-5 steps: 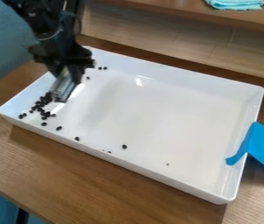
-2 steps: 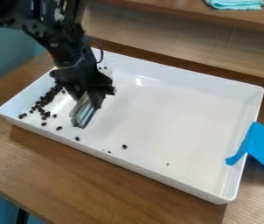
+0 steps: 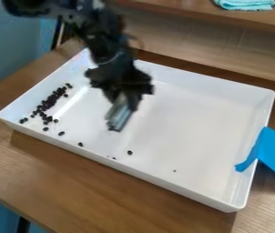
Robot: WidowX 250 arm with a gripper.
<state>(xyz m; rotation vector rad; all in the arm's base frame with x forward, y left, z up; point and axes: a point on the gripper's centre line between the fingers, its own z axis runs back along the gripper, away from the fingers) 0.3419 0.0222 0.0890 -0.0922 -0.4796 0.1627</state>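
Along the tray's short wall, most black beans run lengthwise; whether the tool is spread, I cannot tell.

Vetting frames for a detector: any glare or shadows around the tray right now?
Camera view: pale glare streak on the white tray's floor, beside the cluster of small dark pieces; dark shadow on the wooden table along the tray's near side.
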